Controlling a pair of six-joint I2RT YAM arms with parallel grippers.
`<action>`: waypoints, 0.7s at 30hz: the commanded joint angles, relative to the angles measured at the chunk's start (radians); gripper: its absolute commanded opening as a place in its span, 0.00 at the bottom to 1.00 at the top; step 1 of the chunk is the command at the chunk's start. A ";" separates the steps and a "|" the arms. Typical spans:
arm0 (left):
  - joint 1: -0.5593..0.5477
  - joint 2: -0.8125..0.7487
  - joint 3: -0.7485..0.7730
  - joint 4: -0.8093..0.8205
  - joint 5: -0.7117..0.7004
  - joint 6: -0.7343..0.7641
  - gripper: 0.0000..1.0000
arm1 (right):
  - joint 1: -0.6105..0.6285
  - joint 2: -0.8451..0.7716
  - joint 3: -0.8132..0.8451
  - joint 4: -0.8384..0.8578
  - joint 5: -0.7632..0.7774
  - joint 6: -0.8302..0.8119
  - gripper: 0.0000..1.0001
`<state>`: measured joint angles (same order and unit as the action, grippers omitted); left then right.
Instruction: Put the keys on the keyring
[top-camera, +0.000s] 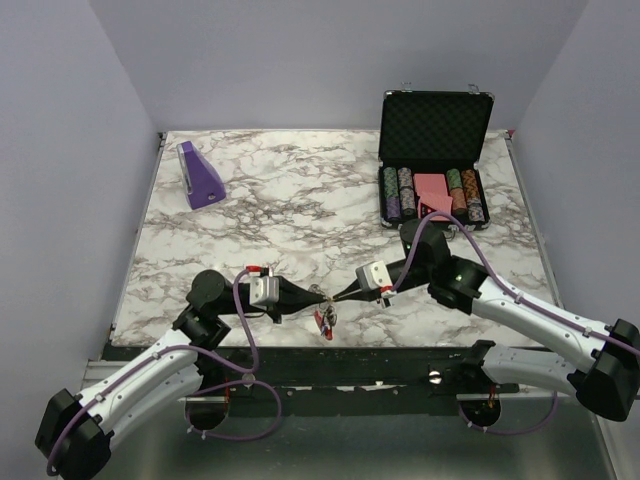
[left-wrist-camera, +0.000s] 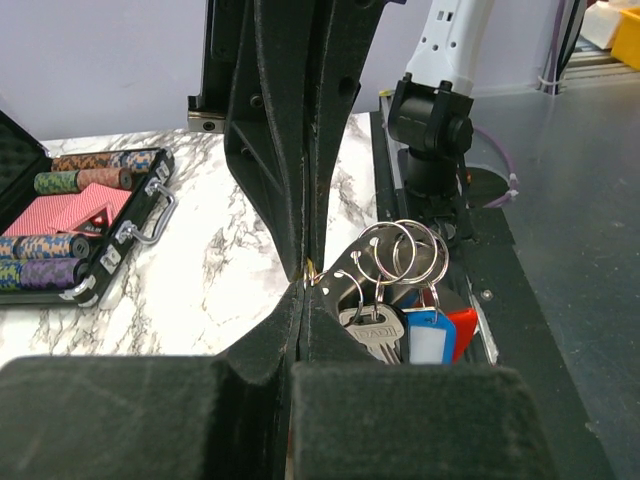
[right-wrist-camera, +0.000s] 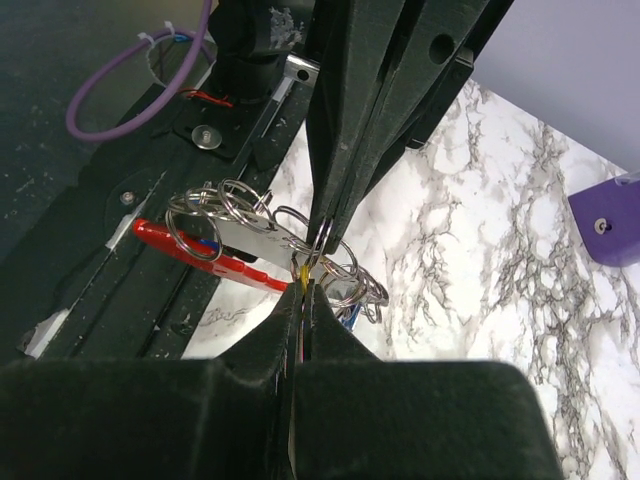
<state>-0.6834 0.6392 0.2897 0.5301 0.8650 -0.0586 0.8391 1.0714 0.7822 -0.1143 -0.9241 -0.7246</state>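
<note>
My two grippers meet tip to tip at the table's front edge. My left gripper (top-camera: 318, 296) is shut on a thin metal ring of the keyring (top-camera: 323, 320), and the bunch hangs below it. In the left wrist view several rings (left-wrist-camera: 400, 250), a silver key (left-wrist-camera: 375, 335), a blue tag (left-wrist-camera: 425, 338) and the red piece (left-wrist-camera: 463, 330) hang right of my left gripper (left-wrist-camera: 304, 288). My right gripper (top-camera: 337, 296) is shut on a small yellow ring (right-wrist-camera: 303, 270), its tip against the rings (right-wrist-camera: 340, 265). The red crescent (right-wrist-camera: 200, 250) and grey tag (right-wrist-camera: 250, 235) show left of my right gripper (right-wrist-camera: 303, 288).
An open black case of poker chips (top-camera: 435, 165) stands at the back right and also shows in the left wrist view (left-wrist-camera: 110, 250). A purple wedge (top-camera: 200, 175) stands at the back left. The black front rail (top-camera: 400, 360) runs just below the keyring.
</note>
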 joint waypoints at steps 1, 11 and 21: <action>0.012 -0.013 -0.047 0.240 -0.035 -0.112 0.00 | 0.009 -0.010 -0.032 0.004 0.024 -0.001 0.03; 0.010 0.071 -0.124 0.539 -0.132 -0.241 0.00 | 0.032 -0.007 -0.092 0.169 0.030 0.102 0.10; 0.010 0.071 -0.124 0.467 -0.089 -0.204 0.00 | 0.032 -0.039 -0.046 0.143 0.045 0.171 0.30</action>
<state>-0.6800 0.7368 0.1543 0.9825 0.7746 -0.2859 0.8619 1.0618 0.7086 0.0433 -0.9016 -0.6022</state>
